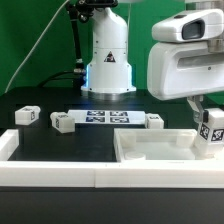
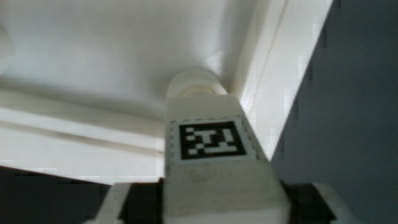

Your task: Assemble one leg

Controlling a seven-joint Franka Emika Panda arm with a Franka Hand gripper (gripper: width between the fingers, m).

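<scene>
We are seeing the tabletop [image 1: 150, 152] lying tray-side up, and above its corner at the exterior view's right our gripper [image 2: 214, 205] is clamping the leg [image 2: 214, 120] (one tag facing the wrist camera). The leg's long axis is pointing straight down into that corner; whether it is touching, we cannot tell.

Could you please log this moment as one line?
gripper: shut on leg | leg: upright at tabletop corner | seating: cannot tell
</scene>
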